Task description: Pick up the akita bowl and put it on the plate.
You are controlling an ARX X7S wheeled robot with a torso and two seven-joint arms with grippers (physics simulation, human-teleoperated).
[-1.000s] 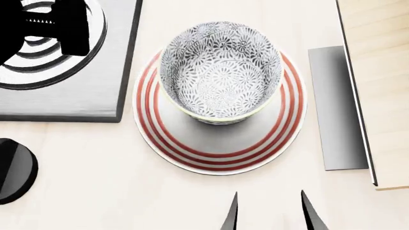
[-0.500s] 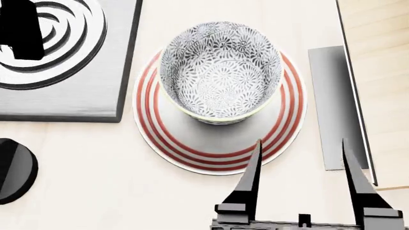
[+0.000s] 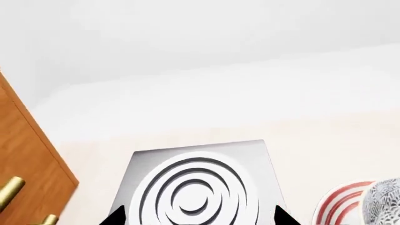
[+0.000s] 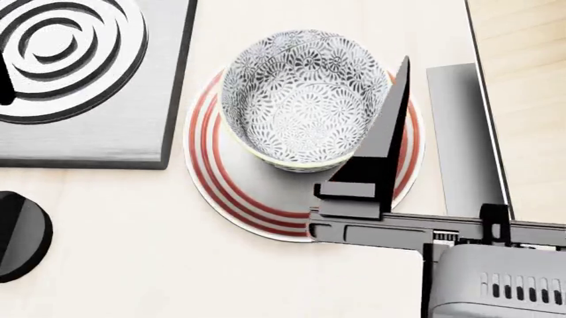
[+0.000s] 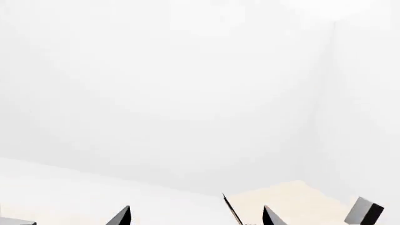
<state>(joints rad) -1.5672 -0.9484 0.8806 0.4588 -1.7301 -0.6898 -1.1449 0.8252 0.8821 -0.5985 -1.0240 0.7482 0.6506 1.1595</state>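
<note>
On the pale worktop [image 4: 132,252] in the head view, the bowl [image 4: 301,99] sits on the far half of the red-ringed plate [image 4: 232,192], its rim overhanging the plate's far edge. The right gripper [image 5: 195,216] reaches in from the near right, one dark finger [image 4: 382,132] crossing in front of the bowl's right side; its second finger is out of that view. The right wrist view shows two finger tips well apart with nothing between them, facing a blank white wall. The left wrist view shows what the head view lacks: a wooden cabinet door [image 3: 25,159] with brass handles beside the burner [image 3: 194,194], and the left gripper [image 3: 198,220] spread wide and empty above the burner. No writing can be read anywhere. Half a second earlier the right gripper was nearer the robot, both fingers short of the bowl; the bowl and plate have not moved.
</note>
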